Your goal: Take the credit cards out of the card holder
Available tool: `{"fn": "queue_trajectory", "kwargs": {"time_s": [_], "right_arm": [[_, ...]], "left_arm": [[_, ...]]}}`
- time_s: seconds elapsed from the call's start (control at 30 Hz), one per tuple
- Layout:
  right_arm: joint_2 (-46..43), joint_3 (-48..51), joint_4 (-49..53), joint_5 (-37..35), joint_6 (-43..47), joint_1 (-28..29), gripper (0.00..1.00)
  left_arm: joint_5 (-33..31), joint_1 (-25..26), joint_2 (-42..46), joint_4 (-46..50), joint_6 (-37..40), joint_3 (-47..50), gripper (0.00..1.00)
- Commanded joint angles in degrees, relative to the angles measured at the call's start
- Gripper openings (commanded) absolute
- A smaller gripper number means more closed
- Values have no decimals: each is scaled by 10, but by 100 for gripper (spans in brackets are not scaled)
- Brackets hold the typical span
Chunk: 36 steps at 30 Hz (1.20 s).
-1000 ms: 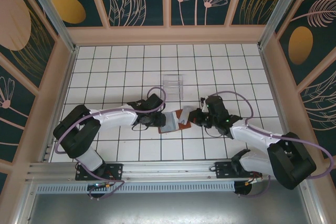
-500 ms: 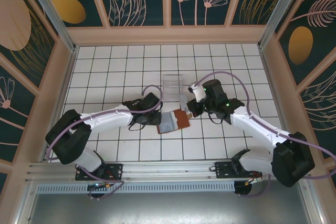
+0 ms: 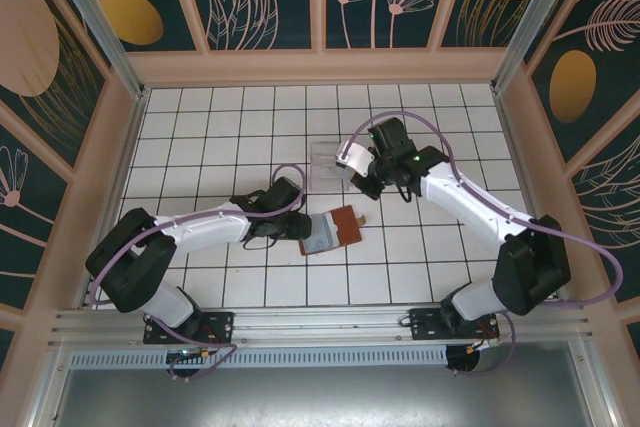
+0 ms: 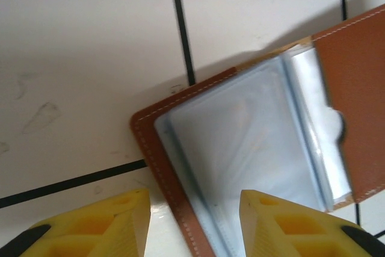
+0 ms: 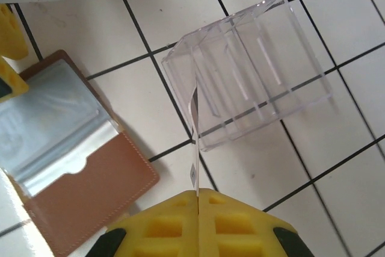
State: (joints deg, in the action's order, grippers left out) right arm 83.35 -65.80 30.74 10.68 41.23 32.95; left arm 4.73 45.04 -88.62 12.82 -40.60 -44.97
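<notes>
The right gripper (image 5: 198,200) clamped a card (image 5: 194,139) edge-on above the tray (image 5: 271,106), seemingly to slot it in; the left gripper (image 4: 192,206), spread apart, sat at the holder (image 4: 240,142), likely bracing it.

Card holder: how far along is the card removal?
Done: the card holder lies open on the tiles, and its clear sleeves look empty, though I cannot be sure. In hand: the right gripper is shut on one credit card, edge-on at the clear tray. The left gripper sits open at the holder's edge. Left: set that card down and check the sleeves.
</notes>
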Motion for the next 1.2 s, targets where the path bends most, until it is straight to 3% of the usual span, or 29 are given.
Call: {"fn": "queue_trajectory", "kwargs": {"time_s": [0.0, 0.17, 0.37, 0.73, 1.17], "right_arm": [[19, -40, 40, -14, 64, -8, 0], [44, -71, 51, 7, 72, -13, 0], [90, -111, 68, 21, 90, -13, 0], [224, -261, 179, 36, 165, -6, 0], [326, -363, 233, 5, 215, -4, 0]], "left_arm": [[29, -5, -15, -44, -6, 8, 45], [56, -4, -30, -93, -3, 15, 44], [40, -5, -33, -92, 5, 4, 44], [-66, -6, 53, -5, 3, 11, 44], [-128, -11, 143, 10, -45, 68, 45]]}}
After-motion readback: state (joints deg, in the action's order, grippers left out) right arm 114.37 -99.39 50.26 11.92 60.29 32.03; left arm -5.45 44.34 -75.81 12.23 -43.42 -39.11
